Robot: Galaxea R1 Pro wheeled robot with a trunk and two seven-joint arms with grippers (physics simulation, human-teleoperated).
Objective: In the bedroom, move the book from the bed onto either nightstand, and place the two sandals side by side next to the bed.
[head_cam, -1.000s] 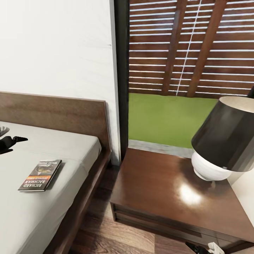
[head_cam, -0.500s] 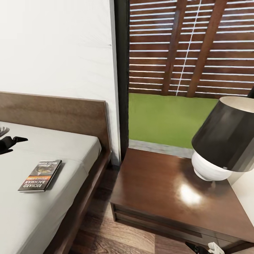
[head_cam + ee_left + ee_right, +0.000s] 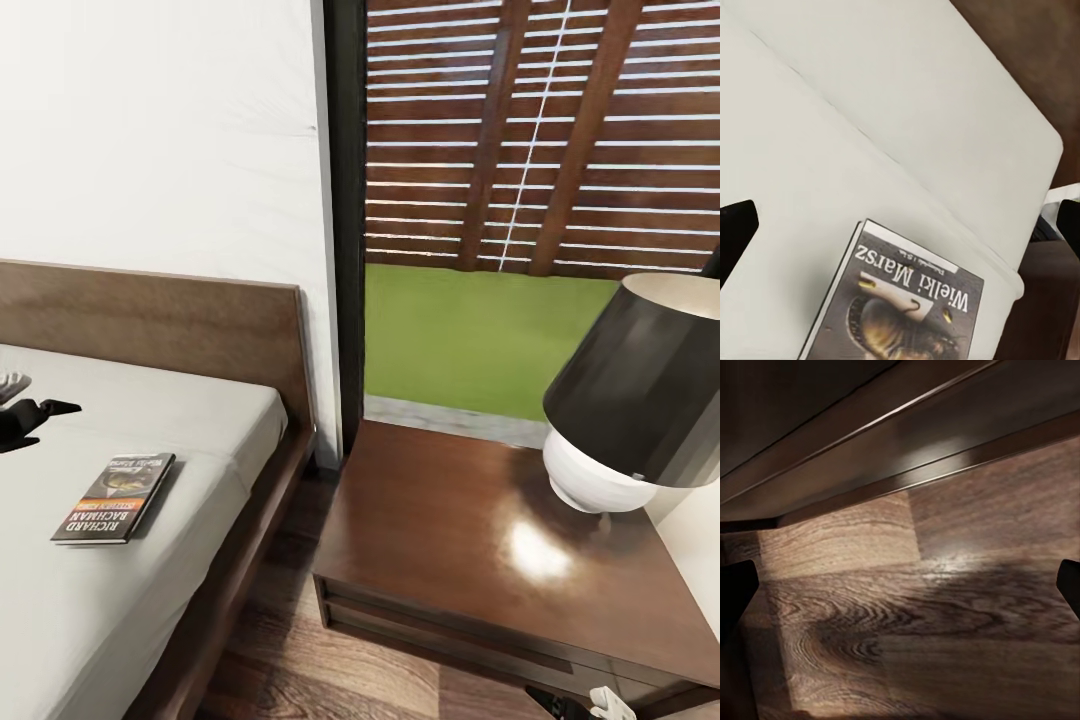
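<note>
The book (image 3: 113, 497) lies flat on the light-grey mattress of the bed (image 3: 190, 410), near its right edge, dark cover up. My left gripper (image 3: 35, 418) hovers open just beyond the book toward the headboard, apart from it. In the left wrist view the book (image 3: 907, 307) lies just past the open left gripper (image 3: 900, 232), with bare mattress between the fingertips (image 3: 735, 238). The nightstand (image 3: 440, 520) stands right of the bed. My right gripper (image 3: 588, 706) hangs low in front of the nightstand, open (image 3: 900, 589) over the wooden floor. The sandals are out of view.
A lamp (image 3: 640, 400) with a black shade and white base takes up the nightstand's right rear. The dark headboard (image 3: 150, 320) and a white wall lie behind the bed. A narrow strip of wooden floor (image 3: 290, 640) separates bed and nightstand. A window with slatted blinds (image 3: 530, 130) is beyond.
My left gripper has dropped slightly and come a little nearer the book. The book, nightstand and right gripper are unmoved.
</note>
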